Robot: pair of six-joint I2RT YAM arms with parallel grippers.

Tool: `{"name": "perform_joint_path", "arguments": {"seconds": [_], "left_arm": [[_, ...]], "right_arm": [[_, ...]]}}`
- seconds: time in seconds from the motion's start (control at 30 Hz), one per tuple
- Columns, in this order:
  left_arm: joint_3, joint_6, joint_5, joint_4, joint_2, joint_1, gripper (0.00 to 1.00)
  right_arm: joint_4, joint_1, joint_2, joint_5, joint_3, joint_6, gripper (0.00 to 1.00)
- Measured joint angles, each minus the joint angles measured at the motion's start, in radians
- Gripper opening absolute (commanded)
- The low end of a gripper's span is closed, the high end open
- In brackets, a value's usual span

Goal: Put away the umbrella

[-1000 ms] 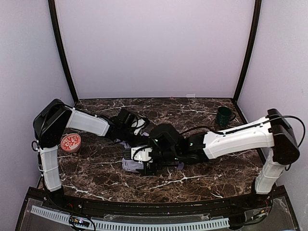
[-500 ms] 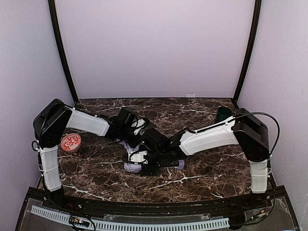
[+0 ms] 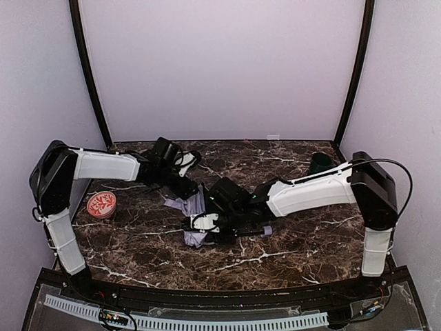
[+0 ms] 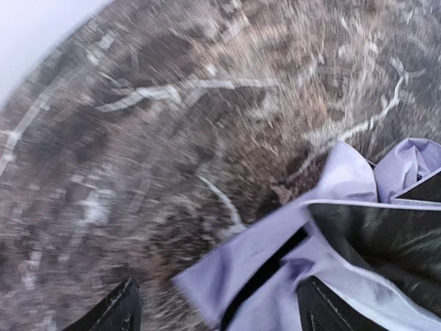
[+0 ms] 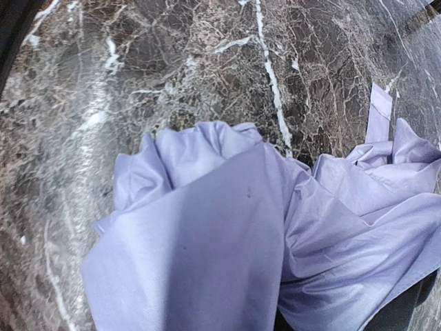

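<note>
As umbrella (image 3: pixel 193 205) lies mid table (image 3: pixel 303 245), mug (image 3: pixel 319 165) sits at far-R corner.

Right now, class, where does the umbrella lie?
In the top view the umbrella lies crumpled near the middle of the marble table, where the left pincer and the right pincer meet, well left of the green mug.

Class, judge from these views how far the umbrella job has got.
Done: the umbrella lies collapsed on the table. In hand: the left end effector and right end effector are at its crumpled fabric. Remaining: fabric loose, unwrapped; nothing stowed yet.
</note>
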Motion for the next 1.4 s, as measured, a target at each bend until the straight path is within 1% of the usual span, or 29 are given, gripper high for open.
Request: {"name": "perform_joint_path", "arguments": {"seconds": [0.07,0.13,0.27,0.33,0.47,0.57,0.73,0.77,0.83,0.93,0.97,1.07,1.2,1.33,1.37,1.4], "left_arm": [[0.004,0.012,0.000,-0.016,-0.059,0.013,0.80],[0.011,0.027,0.002,-0.027,-0.119,0.023,0.79],[-0.007,0.068,0.041,-0.032,-0.256,0.027,0.71],[-0.055,0.094,0.084,-0.020,-0.348,0.027,0.70],[-0.175,0.134,0.183,0.020,-0.515,0.014,0.71],[-0.256,0.161,0.271,0.051,-0.606,-0.019,0.73],[-0.349,0.216,0.378,0.073,-0.699,-0.152,0.72],[-0.364,0.220,0.386,0.077,-0.713,-0.172,0.71],[-0.397,0.216,0.395,0.086,-0.747,-0.193,0.64],[-0.444,0.186,0.364,0.130,-0.813,-0.195,0.50],[-0.458,0.170,0.352,0.151,-0.840,-0.194,0.47],[-0.485,0.122,0.355,0.224,-0.892,-0.200,0.43],[-0.509,0.046,0.385,0.322,-0.866,-0.246,0.44],[-0.527,0.003,0.391,0.379,-0.769,-0.294,0.62],[-0.527,0.002,0.388,0.384,-0.752,-0.298,0.65],[-0.528,-0.004,0.381,0.395,-0.728,-0.301,0.65]], "right_arm": [[-0.042,-0.008,-0.031,-0.022,0.000,0.000,0.08],[-0.118,-0.023,-0.086,-0.078,0.005,0.000,0.06],[-0.260,-0.061,-0.207,-0.195,0.039,0.000,0.01],[-0.317,-0.089,-0.264,-0.241,0.071,0.001,0.00],[-0.383,-0.147,-0.392,-0.305,0.126,0.017,0.00],[-0.391,-0.183,-0.473,-0.342,0.146,0.038,0.00],[-0.375,-0.203,-0.555,-0.338,0.152,0.078,0.00],[-0.373,-0.203,-0.558,-0.325,0.152,0.084,0.00],[-0.368,-0.203,-0.560,-0.298,0.152,0.097,0.00],[-0.352,-0.205,-0.560,-0.242,0.152,0.124,0.00],[-0.339,-0.206,-0.559,-0.219,0.152,0.136,0.00],[-0.301,-0.209,-0.560,-0.167,0.152,0.173,0.00],[-0.259,-0.210,-0.560,-0.142,0.152,0.209,0.00],[-0.240,-0.210,-0.559,-0.136,0.152,0.224,0.00],[-0.239,-0.210,-0.559,-0.136,0.152,0.225,0.00],[-0.238,-0.210,-0.559,-0.137,0.152,0.227,0.00]]}}
